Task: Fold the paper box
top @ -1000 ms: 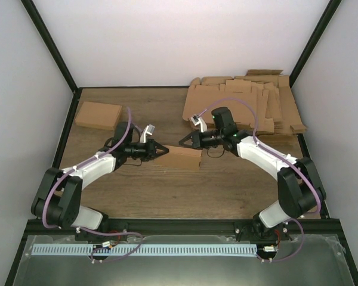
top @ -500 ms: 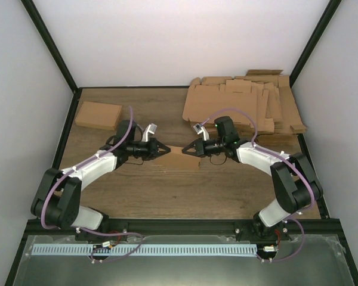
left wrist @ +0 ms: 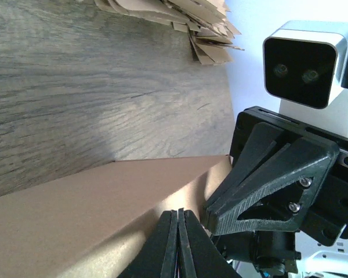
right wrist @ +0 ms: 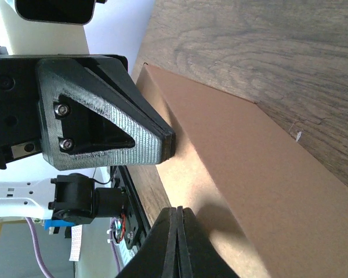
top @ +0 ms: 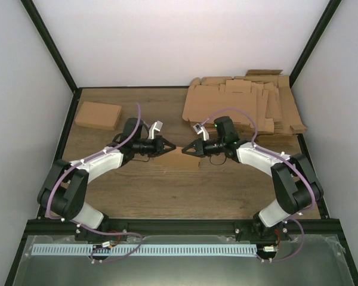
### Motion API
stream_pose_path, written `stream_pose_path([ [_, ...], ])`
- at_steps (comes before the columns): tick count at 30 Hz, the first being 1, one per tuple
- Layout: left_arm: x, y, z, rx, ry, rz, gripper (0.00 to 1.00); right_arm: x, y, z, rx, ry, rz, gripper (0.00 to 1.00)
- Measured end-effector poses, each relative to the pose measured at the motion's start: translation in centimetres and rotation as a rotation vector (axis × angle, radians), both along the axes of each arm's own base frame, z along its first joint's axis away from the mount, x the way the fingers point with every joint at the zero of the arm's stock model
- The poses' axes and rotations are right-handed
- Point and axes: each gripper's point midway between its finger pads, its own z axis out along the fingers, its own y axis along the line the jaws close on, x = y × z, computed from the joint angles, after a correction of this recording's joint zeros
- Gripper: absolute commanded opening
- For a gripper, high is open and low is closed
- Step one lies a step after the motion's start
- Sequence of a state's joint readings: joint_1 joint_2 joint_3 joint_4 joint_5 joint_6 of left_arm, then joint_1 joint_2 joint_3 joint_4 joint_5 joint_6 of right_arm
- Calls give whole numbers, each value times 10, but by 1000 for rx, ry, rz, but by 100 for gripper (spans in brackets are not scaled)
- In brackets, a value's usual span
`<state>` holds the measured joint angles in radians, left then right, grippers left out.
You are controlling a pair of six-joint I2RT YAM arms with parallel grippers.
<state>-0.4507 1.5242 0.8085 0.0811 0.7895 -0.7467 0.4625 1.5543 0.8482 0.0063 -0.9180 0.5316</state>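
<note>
The left gripper (top: pixel 170 147), black with two wedge-shaped fingers, has its fingers pressed flat together. It points in from the left over the far edge of the folded-up brown cardboard paper box (top: pixel 180 162). The right gripper (top: pixel 185 149), also black, is likewise closed tight and points in over that edge from the right. The two tips face each other, near but apart. The white-and-black left arm (top: pixel 98 162) and right arm (top: pixel 259 156) stretch toward the box, elbows bent outward from it.
</note>
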Motion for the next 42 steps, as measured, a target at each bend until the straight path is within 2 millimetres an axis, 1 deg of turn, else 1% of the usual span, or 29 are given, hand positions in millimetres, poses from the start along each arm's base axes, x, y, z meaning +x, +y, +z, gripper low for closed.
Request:
stream_pose_path([
  [8, -1, 1, 3, -9, -39, 11, 4, 0, -1, 0, -26, -3, -8, 1],
  [11, -4, 9, 6, 26, -26, 51, 4, 0, -1, 0, -31, -1, -7, 1],
  [12, -5, 13, 10, 37, -29, 70, 4, 0, -1, 0, -33, -1, -8, 1],
  [14, -4, 24, 25, 46, -51, 110, 4, 0, -1, 0, -34, 0, -8, 1],
  [16, -1, 35, 41, 42, -84, 150, 4, 0, -1, 0, -34, 0, -8, 1],
  [18, 5, 44, 51, 39, -110, 186, 4, 0, -1, 0, -34, -1, -7, 1],
  [20, 8, 48, 49, 43, -108, 204, 4, 0, -1, 0, -34, -2, -7, 1],
  [21, 9, 47, 44, 45, -100, 205, 4, 0, -1, 0, -34, -3, -7, 1],
  [22, 8, 47, 36, 49, -85, 204, 4, 0, -1, 0, -34, -3, -6, 1],
  [23, 7, 48, 22, 57, -57, 204, 4, 0, -1, 0, -35, -3, -7, 1],
  [24, 4, 48, 5, 72, -16, 204, 4, 0, -2, 0, -35, -4, -8, 1],
  [25, 2, 48, -4, 61, -1, 195, 4, 0, -2, 0, -38, -4, -11, 1],
  [27, 6, 45, -1, 33, -17, 192, 4, 0, -3, 0, -42, -7, -16, 1],
  [32, 5, 45, -1, 20, -24, 190, 5, 0, -4, 1, -52, -10, -24, 1],
  [35, 3, 45, 1, 42, -22, 187, 7, -1, -5, 1, -62, -13, -25, 1],
  [39, 1, 50, 6, 97, -19, 197, 9, 1, -7, 4, -87, -17, -36, 1],
  [42, 0, 56, 16, 139, -41, 211, 12, 2, -11, 7, -111, -29, -49, 1],
])
